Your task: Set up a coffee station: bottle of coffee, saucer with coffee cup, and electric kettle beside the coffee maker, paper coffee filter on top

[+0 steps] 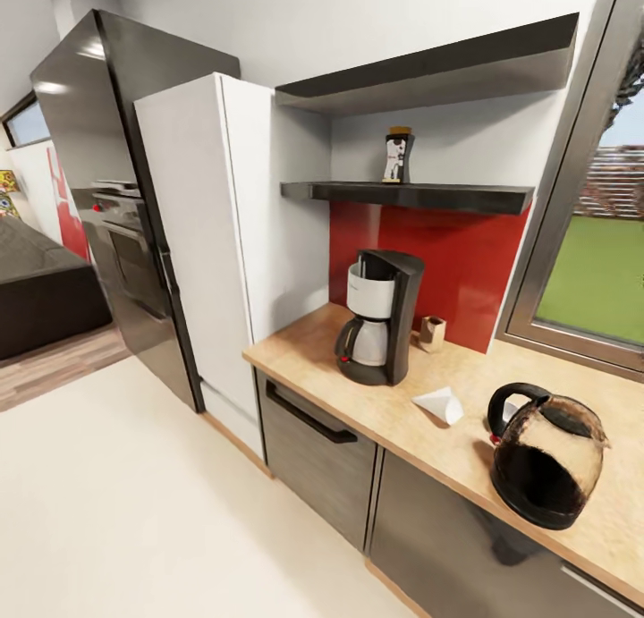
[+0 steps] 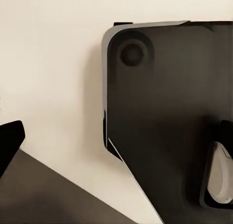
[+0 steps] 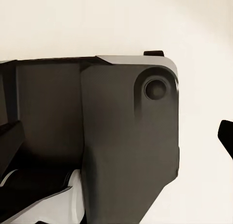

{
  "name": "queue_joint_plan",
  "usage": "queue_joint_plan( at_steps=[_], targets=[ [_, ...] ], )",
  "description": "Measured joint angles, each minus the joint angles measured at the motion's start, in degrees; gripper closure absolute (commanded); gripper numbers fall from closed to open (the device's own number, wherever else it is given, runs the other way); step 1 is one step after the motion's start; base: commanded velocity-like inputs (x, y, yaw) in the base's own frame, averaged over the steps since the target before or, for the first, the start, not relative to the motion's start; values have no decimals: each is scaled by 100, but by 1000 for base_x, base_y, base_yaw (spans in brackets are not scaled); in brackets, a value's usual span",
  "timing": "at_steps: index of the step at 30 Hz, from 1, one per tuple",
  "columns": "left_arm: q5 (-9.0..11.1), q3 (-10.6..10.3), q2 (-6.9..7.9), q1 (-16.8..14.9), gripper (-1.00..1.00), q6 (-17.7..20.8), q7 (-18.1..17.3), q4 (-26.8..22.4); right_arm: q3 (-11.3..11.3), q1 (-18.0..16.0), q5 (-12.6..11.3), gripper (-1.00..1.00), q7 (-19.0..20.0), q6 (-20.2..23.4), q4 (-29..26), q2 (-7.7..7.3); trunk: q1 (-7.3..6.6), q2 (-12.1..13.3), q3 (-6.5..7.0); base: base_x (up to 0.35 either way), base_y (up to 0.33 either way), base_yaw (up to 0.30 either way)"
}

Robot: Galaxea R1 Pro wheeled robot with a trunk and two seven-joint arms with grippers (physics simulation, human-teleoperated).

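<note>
A: What lies nearest, taking the coffee maker as the mark?

B: The electric kettle, glass with a dark base, stands on the wooden countertop well to the right of the coffee maker and closer to the counter's front edge. Between the two, nearer the coffee maker, lies the white paper coffee filter.

A: And behind?

B: A small tan object, too small to identify, sits just right of the coffee maker against the red backsplash. Above it, on the lower dark shelf, stands the bottle of coffee.

A: The pincers?

B: I cannot tell. Both wrist cameras look down on the robot's dark base over the pale floor.
</note>
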Motion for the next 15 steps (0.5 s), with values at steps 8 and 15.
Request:
queue_joint_plan(
  at_steps=[8,15],
  targets=[
    [-17,-5,8,1,-100,4,20,4,7,0,0,-100,1,-3,-15,0,1,0,-4,8,0,-4],
    [-66,-71,30,5,-100,4,28,-2,16,-2,3,-100,3,-26,-1100,26,1,0,-4,0,0,0]
  ],
)
